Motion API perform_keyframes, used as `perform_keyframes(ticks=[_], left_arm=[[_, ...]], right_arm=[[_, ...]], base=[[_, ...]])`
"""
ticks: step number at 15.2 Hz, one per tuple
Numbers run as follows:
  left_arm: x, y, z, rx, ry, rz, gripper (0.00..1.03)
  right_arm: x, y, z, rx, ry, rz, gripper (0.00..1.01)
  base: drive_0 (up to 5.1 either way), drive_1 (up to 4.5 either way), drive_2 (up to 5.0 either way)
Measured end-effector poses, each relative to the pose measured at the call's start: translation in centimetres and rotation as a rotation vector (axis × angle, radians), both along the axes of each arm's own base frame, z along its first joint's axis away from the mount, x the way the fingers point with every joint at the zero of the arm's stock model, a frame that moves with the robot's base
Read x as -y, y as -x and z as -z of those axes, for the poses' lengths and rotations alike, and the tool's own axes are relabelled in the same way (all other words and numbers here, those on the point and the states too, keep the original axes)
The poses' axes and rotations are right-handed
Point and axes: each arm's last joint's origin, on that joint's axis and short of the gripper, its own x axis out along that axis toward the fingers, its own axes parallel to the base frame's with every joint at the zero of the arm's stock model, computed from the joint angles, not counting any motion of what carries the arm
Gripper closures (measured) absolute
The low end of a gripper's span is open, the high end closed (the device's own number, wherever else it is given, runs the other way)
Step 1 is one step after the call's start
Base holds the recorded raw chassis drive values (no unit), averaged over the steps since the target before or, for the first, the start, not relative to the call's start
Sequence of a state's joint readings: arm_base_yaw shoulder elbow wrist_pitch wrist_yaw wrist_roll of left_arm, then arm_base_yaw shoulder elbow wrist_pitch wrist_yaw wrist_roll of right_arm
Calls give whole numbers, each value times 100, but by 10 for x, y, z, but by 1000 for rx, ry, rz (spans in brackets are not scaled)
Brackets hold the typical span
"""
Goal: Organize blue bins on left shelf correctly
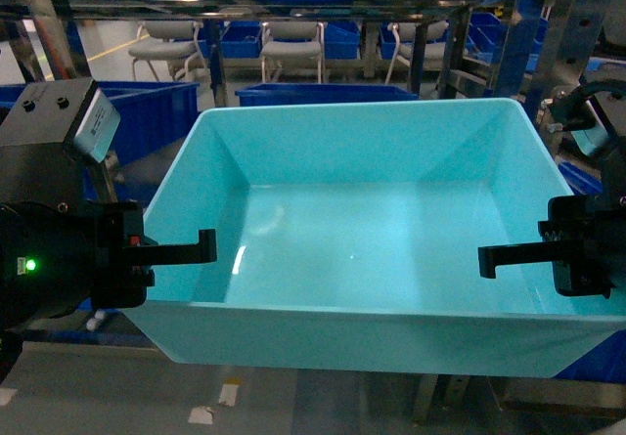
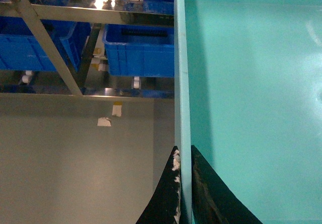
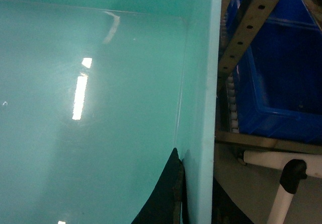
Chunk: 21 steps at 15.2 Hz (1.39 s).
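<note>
The light turquoise blue bin (image 1: 372, 220) fills the middle of the head view, open top tilted toward the camera and empty. My left gripper (image 1: 196, 249) is shut on its left wall. In the left wrist view the black fingers (image 2: 166, 199) pinch the thin rim of the bin (image 2: 251, 83) from both sides. My right gripper (image 1: 494, 257) is shut on the right wall. In the right wrist view that gripper (image 3: 196, 168) clamps the bin (image 3: 100, 83) at its rim. The left shelf (image 1: 293, 5), a shiny steel rack, stands just behind the bin.
Dark blue ribbed bins (image 1: 323, 93) sit on the rack tiers (image 2: 100, 10), one (image 2: 138, 53) beside the held bin's left wall, another (image 3: 282, 83) by the right. A perforated upright (image 3: 246, 27) stands close to the right rim. Chairs (image 1: 293, 49) show beyond. Grey floor (image 2: 75, 158) lies below.
</note>
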<state>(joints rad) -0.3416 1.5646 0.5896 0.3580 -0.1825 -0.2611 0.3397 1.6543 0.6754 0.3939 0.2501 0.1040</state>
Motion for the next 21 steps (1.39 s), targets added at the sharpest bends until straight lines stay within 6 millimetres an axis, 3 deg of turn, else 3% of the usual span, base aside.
perform_keyframes(ticks=[6,12,21], left_arm=[[0,0,0,0,0,0,101],[2,0,0,1,1,7,101],[1,0,0,0,0,5,101]], right_arm=[[0,0,0,0,0,-1,99],[2,-1,0,1,0,6,99],[2,0,0,-2,0,4,99]], base=[[146,185,-370],[5,5,5],[-212,448,-221]])
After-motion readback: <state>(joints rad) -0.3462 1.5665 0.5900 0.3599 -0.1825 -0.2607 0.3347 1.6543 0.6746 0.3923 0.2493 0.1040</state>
